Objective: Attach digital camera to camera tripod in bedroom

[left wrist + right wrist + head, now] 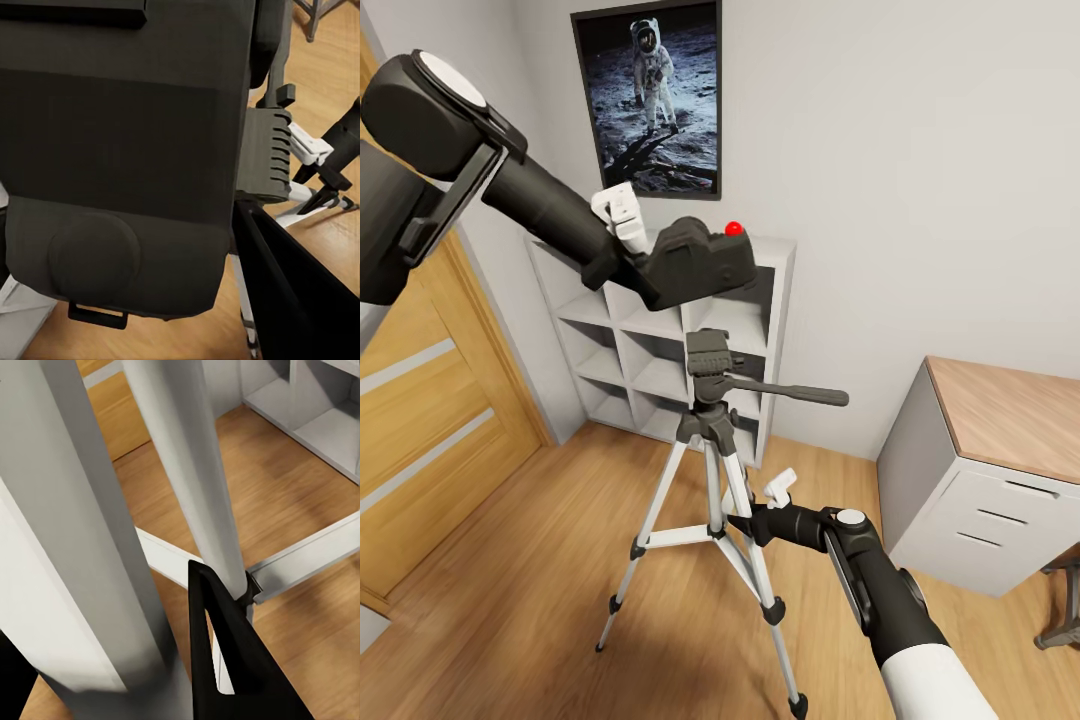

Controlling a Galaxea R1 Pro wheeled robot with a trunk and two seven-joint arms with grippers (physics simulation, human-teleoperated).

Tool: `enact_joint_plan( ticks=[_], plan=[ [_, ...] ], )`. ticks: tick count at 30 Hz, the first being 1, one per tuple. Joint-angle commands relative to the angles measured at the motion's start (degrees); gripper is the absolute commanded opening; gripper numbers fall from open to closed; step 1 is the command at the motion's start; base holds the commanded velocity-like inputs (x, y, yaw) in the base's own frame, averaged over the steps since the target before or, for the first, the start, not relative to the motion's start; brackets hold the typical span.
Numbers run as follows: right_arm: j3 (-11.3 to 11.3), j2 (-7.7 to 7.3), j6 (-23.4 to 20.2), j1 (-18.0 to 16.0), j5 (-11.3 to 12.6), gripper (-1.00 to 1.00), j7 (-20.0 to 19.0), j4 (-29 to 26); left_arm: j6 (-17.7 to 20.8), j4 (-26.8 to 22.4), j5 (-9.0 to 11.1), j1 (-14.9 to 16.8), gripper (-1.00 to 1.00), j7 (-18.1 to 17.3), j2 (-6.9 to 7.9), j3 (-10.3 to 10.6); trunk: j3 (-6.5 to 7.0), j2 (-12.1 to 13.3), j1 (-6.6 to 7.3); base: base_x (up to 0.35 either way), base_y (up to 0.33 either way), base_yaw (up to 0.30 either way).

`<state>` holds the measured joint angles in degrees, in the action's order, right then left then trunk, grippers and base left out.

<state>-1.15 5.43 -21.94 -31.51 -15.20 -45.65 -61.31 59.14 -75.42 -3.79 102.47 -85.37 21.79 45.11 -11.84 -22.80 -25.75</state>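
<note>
Alignment step: the digital camera (700, 262), pinched in the left gripper (635, 235), is held just above the camera tripod (710, 470) head, a leg being clamped by the right gripper (755, 500); a straight, level descent is judged necessary.

digital camera (698, 262) apparently just above camera tripod (710, 470).

The left arm reached up and forward from the upper left, its tool (645, 262) clamped on the digital camera (700, 258). The right arm extended forward from the lower right, its tool (748, 505) closed around a leg of the camera tripod (710, 420).
</note>
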Motion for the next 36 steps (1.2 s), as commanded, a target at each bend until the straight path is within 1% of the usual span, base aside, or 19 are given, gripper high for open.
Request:
enact_joint_plan(
  ticks=[1, 3, 6, 8, 12, 16, 20, 26, 30, 36],
  plan=[
    [0.04, 0.02, 0.00, -0.07, -1.94, -1.00, -0.23, -0.03, 0.49, -0.05, -0.42, 0.10, -1.00, -0.62, 0.05, 0.29, -0.12, -0.12, -0.04, 0.000, 0.000, 0.000],
    [0.02, 0.02, -0.02, -0.07, -1.94, -1.00, -0.23, -0.03, 0.52, -0.03, -0.38, 0.10, -1.00, -0.57, 0.01, 1.44, -0.12, -0.12, -0.04, 0.000, 0.000, 0.000],
    [0.02, 0.02, -0.03, -0.05, -1.98, -1.00, -0.23, -0.03, 0.58, 0.06, -0.28, 0.10, -1.00, -0.52, -0.10, 4.22, -0.12, -0.12, -0.04, 0.000, 0.000, 0.000],
    [0.01, 0.02, -0.03, -0.06, -1.98, -1.00, -0.23, -0.03, 0.65, 0.15, -0.26, 0.10, -1.00, -0.51, -0.13, 5.47, -0.12, -0.12, -0.04, 0.000, 0.000, 0.000],
    [0.01, 0.02, 0.01, -0.07, -2.00, -1.00, -0.23, -0.02, 0.70, 0.33, -0.30, 0.10, -1.00, -0.47, -0.22, 6.53, -0.12, -0.12, -0.04, 0.000, 0.000, 0.000],
    [0.01, 0.02, 0.00, -0.06, -1.99, -1.00, -0.23, -0.02, 0.71, 0.53, -0.33, 0.09, -1.00, -0.43, -0.32, 6.73, -0.12, -0.12, -0.04, 0.000, 0.000, 0.000],
    [0.01, 0.02, 0.02, -0.05, -1.98, -1.00, -0.23, -0.01, 0.72, 0.64, -0.30, 0.09, -1.00, -0.29, -0.56, 6.46, -0.12, -0.12, -0.04, 0.000, 0.000, 0.000],
    [0.01, 0.02, -0.02, -0.05, -1.97, -1.00, -0.23, 0.00, 0.72, 1.07, -0.28, 0.09, -1.00, 1.94, -0.92, 5.86, -0.12, -0.12, -0.04, 0.000, 0.000, 0.000],
    [0.04, 0.02, -0.03, -0.06, -1.95, -1.00, -0.23, 0.01, 0.72, 2.27, -0.26, 0.09, -1.00, 2.41, -1.96, 5.80, -0.12, -0.12, -0.04, 0.000, 0.000, 0.000],
    [0.08, 0.02, 0.02, -0.05, -1.94, -1.00, -0.23, -0.01, 0.72, 4.55, -0.31, 0.09, -1.00, 2.56, -4.36, 5.90, -0.12, -0.12, -0.04, 0.000, 0.000, 0.000]
  ],
)
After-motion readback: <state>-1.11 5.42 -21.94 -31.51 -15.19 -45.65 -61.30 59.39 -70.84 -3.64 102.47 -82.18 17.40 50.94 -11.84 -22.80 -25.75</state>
